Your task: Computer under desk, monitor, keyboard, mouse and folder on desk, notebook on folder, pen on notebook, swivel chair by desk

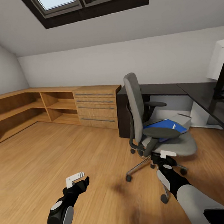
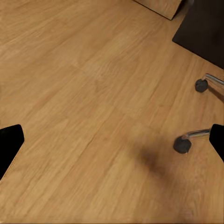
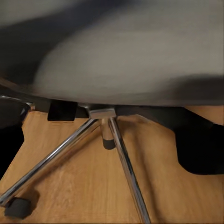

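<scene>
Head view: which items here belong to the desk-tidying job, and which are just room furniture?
Job:
chair
folder, on the chair seat
desk
monitor, on the desk

Not the job:
wooden drawer chest
open shelves
skylight

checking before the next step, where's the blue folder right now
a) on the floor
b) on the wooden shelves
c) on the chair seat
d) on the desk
c: in the head view the folder lies on the seat of the chair, behind its armrest, while the desk stands behind and to the right.
</scene>
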